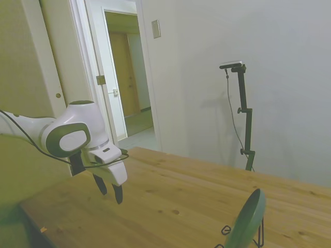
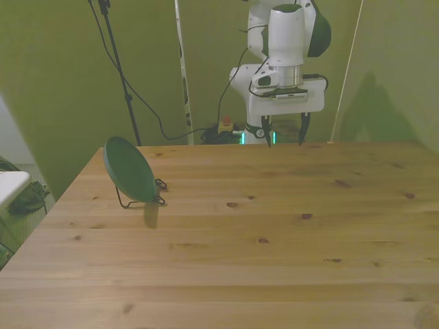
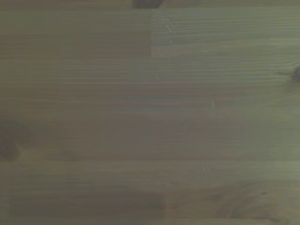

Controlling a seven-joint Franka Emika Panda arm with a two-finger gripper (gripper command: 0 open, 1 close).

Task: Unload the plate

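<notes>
No text, label, brand, number or sign can be read in any of the 3 views.
</notes>
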